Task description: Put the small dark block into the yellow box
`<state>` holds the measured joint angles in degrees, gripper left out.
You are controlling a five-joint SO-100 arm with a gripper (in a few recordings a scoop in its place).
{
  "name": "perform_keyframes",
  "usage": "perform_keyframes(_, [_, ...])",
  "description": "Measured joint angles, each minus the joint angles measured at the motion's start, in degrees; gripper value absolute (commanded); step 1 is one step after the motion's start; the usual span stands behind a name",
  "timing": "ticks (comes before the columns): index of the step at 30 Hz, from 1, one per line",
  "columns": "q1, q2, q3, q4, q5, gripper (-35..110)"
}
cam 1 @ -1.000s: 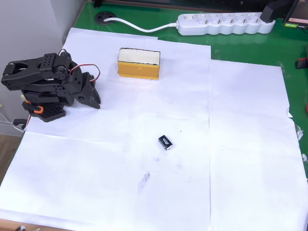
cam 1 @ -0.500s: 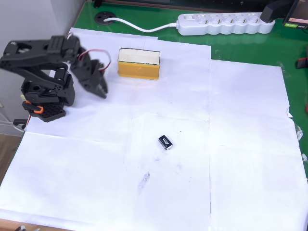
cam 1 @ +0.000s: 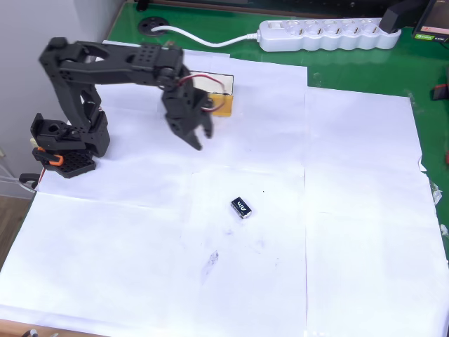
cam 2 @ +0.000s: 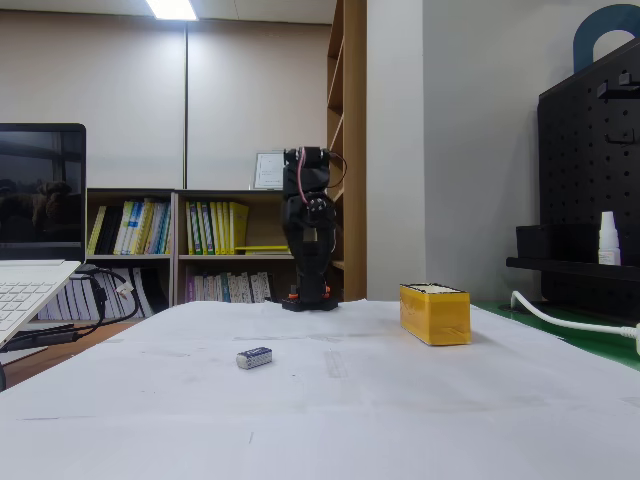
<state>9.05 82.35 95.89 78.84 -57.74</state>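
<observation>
One black arm reaches out from its base at the left of the overhead view, its tool [cam 1: 197, 137] pointing down above the white paper, holding nothing; whether its fingers are apart or together I cannot tell. Just behind the tool, partly hidden by the wrist, stands the yellow box [cam 1: 223, 105], seen whole in the fixed view [cam 2: 435, 313]. Well apart from both, the small dark block [cam 1: 241, 207] lies flat on the paper-covered counter [cam 1: 351, 210]. A white power strip [cam 1: 323, 34] lies along the far green edge.
</observation>
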Motion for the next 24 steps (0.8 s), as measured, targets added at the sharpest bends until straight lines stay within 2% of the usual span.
perform_keyframes(2, [0.4,1.1,2.3,0.5,1.8,34])
perform_keyframes(12, [4.1,14.6,15.2,4.0,3.1,34])
perform_keyframes(24, [9.1,32.8,28.2,-1.0,0.8,34])
